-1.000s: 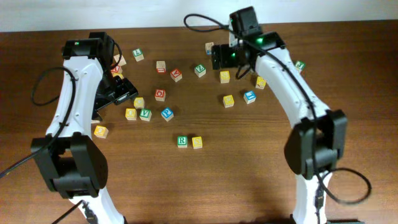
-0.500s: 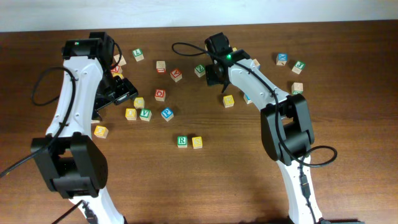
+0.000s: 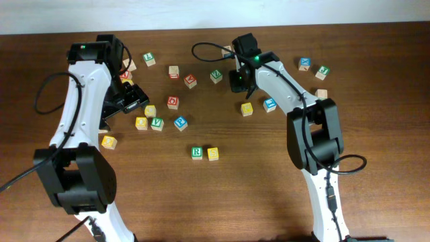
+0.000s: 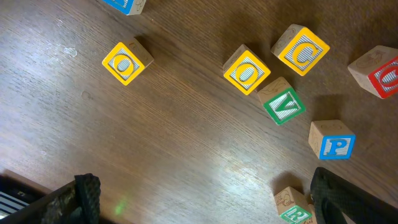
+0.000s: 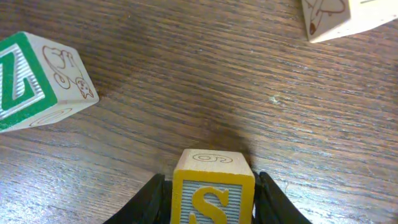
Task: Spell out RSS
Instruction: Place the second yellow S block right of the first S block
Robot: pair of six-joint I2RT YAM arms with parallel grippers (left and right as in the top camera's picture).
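Entry: yellow S cube (image 5: 213, 190), still at its upper-centre table spot, now clamped in right gripper (image 3: 238, 82); green R cube (image 3: 196, 152) and second yellow cube (image 3: 213, 153) paired lower centre, so the last letter is likely in hand; left gripper (image 4: 208, 196) spread wide, empty.

This looks like a robotics lab bench. A dark wood-grain surface (image 3: 255, 195) runs to a plain pale wall (image 3: 201, 13) at 12 o'clock. Two white robot arms, the left arm (image 3: 74, 114) and the right arm (image 3: 289, 87), rise from the 6 o'clock edge, trailing loose black cables (image 3: 37, 97). Small alphabet cubes (image 3: 180, 123) lie scattered between them.
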